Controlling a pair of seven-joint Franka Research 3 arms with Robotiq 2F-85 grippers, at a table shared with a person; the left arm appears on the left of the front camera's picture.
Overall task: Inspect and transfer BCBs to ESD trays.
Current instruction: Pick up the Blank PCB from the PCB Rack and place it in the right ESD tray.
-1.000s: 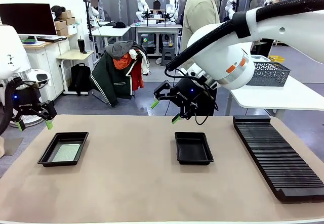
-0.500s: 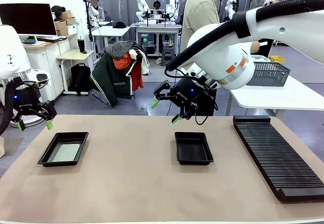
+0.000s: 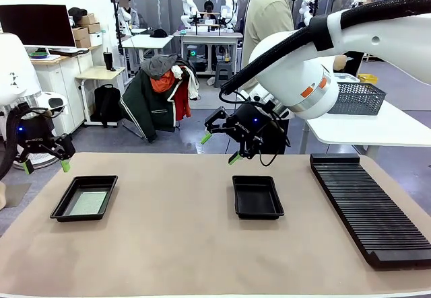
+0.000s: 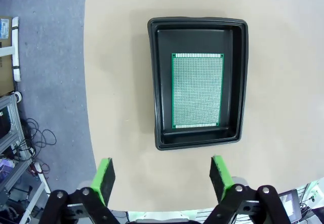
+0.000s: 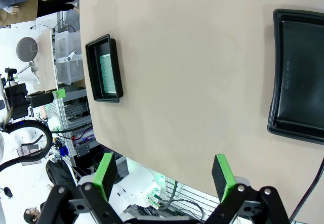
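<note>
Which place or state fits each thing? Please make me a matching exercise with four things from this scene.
1. left tray
2. middle tray
3. ribbed rack
4. mesh basket

a. empty
b. on the white side table
c. holds a green board
d. along the brown table's right side

Pairs: 1-c, 2-a, 3-d, 4-b.

A green board [image 4: 197, 91] lies flat in a black tray [image 4: 198, 27] on the tan table [image 4: 283, 82], beyond the left gripper's [image 4: 164, 176] spread fingers.
</note>
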